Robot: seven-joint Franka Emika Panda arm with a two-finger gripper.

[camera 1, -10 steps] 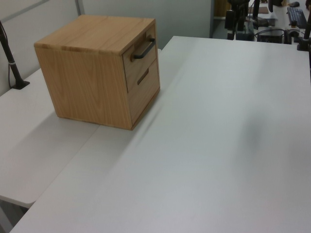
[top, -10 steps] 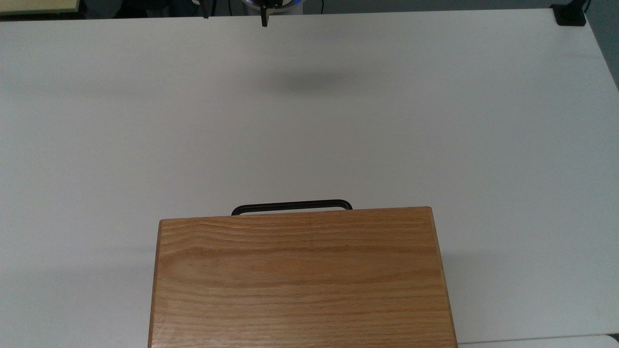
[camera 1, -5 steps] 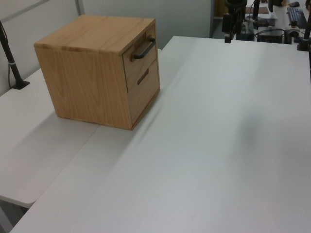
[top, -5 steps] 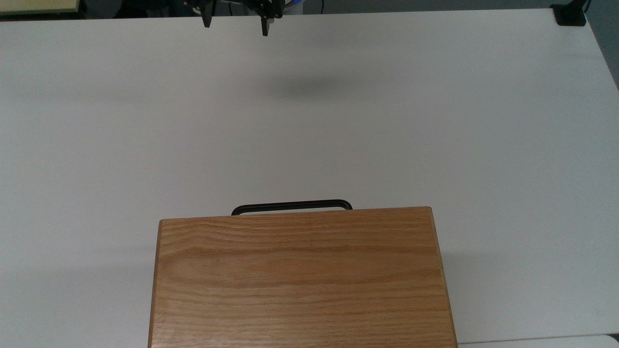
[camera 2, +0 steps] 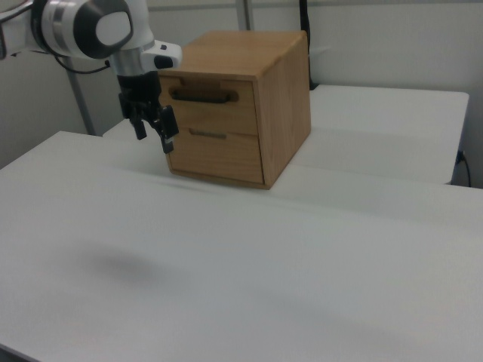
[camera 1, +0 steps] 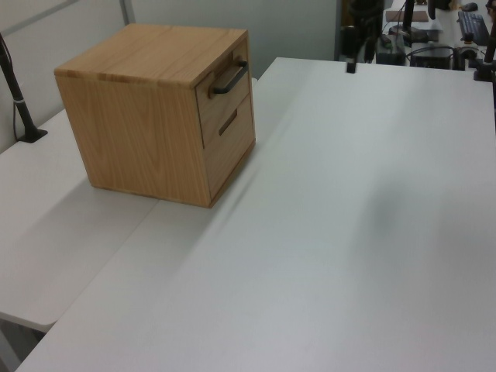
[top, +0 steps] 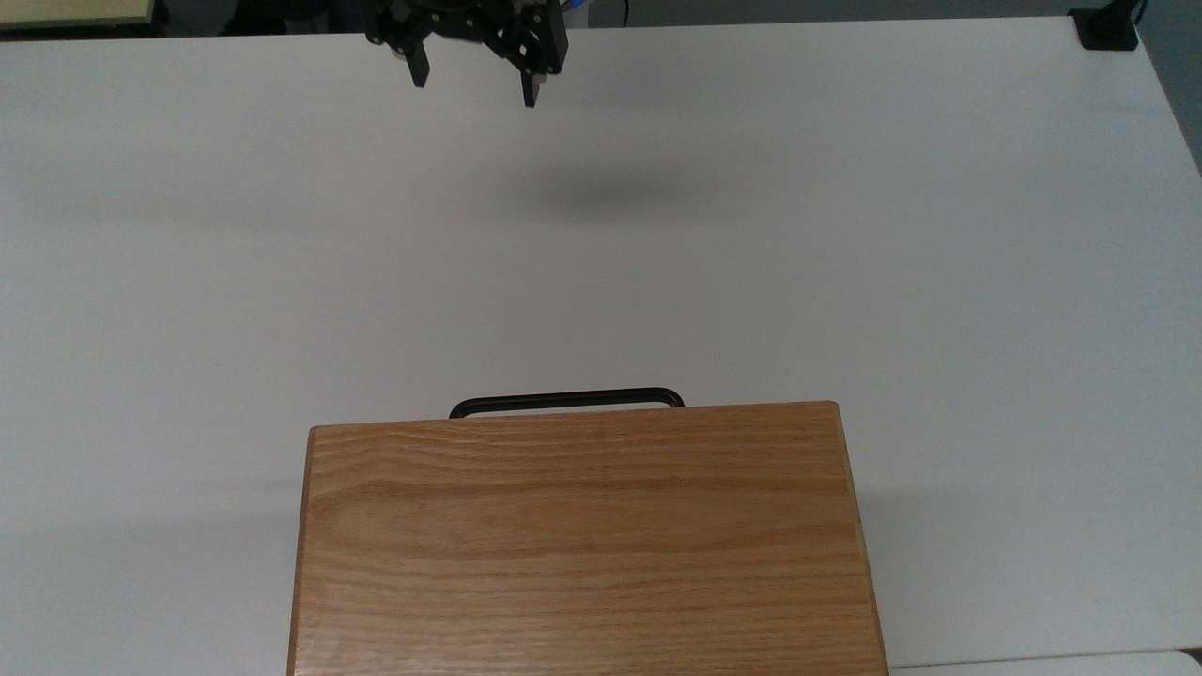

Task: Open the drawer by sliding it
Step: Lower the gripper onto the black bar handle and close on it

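An oak cabinet (top: 582, 535) stands on the white table (top: 845, 235). Its upper drawer (camera 1: 230, 94) (camera 2: 207, 111) sits flush with the cabinet front, shut, and carries a thin black bar handle (top: 566, 400) (camera 1: 229, 77) (camera 2: 200, 96). My gripper (top: 474, 89) (camera 1: 352, 65) (camera 2: 155, 140) hangs in the air over the far part of the table, well away from the handle, with a wide gap between its fingers and nothing in it. In the right view it hangs in front of the cabinet's left edge, fingers pointing down.
A lower drawer (camera 2: 215, 154) with a cut-out finger slot sits under the upper one. A black clamp (top: 1108, 28) is fixed at the table's far right corner in the top view. A black pole (camera 1: 15, 93) stands to the left of the cabinet in the left view.
The gripper has come further in from the top view's upper edge toward the cabinet, fingers still apart. The drawer and cabinet have not moved.
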